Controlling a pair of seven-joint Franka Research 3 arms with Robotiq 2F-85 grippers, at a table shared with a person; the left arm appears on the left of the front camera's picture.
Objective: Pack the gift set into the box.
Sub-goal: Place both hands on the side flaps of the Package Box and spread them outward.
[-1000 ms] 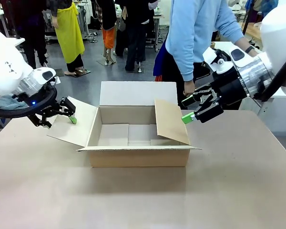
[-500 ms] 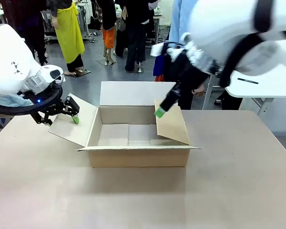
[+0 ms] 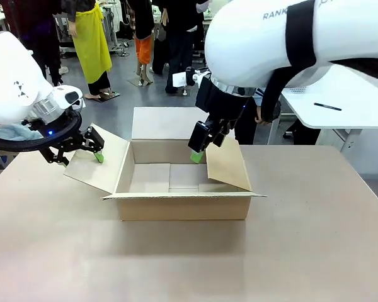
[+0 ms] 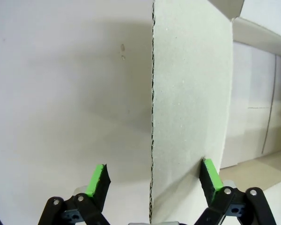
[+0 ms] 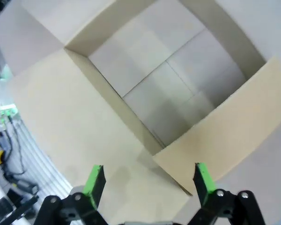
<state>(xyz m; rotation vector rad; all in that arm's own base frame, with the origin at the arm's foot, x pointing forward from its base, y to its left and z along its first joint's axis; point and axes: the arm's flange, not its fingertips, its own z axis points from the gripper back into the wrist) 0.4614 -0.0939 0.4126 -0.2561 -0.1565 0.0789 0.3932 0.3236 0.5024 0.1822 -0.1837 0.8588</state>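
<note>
box open; left pincer straddles flap edge.

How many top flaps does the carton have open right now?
4: left flap splayed outward between the left jaws, far flap upright, right flap leaning inward, near flap folded outward, seen nearly edge-on.

White left arm and black-banded right arm end in black left claw and right claw, green-padded.
</note>
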